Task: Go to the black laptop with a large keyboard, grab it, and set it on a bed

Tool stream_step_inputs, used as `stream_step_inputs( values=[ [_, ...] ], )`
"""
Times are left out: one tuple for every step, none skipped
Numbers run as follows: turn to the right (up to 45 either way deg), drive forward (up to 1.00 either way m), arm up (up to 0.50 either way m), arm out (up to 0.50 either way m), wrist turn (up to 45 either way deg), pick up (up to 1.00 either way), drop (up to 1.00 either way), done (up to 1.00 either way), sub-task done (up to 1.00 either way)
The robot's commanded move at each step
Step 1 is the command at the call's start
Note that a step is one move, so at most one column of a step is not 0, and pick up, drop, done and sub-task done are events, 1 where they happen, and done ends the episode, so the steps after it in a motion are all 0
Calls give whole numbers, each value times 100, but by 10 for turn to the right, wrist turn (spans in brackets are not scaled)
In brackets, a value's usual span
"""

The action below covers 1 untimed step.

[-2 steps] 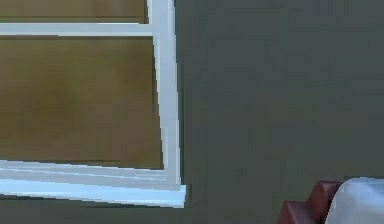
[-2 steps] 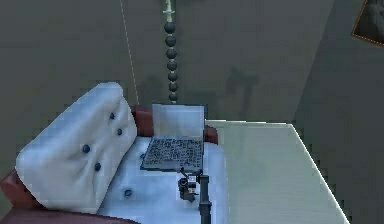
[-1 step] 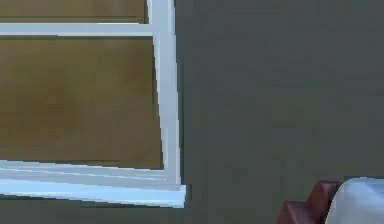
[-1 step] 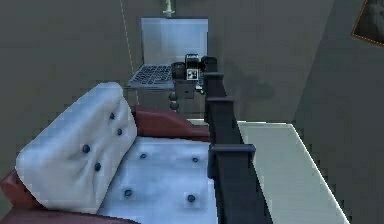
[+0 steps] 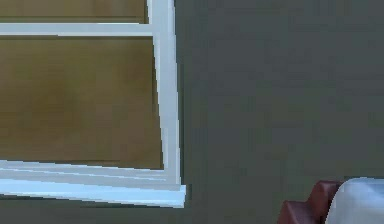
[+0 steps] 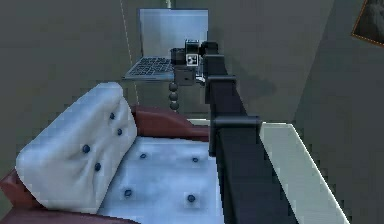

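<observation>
Forward view faces a window (image 5: 80,90) close up; arm side view looks along the arm (image 6: 240,150); both share the cushion (image 5: 355,200)

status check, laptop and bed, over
Gripper holds the laptop, clear of surfaces. Armchair under the arm, no bed clearly seen. Nothing seen in the way.

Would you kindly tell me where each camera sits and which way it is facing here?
Forward view: on the robot, facing ahead and slightly down at a white-framed window.
Arm side view: on the robot's body, facing sideways along the arm and gripper, toward the laptop and armchair.
Shared: probably the pale cushion.
</observation>
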Motion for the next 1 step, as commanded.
stream_step_inputs(
  values=[
    [0, 0, 0, 0, -450, 0, 0, 0, 0]
  ],
)
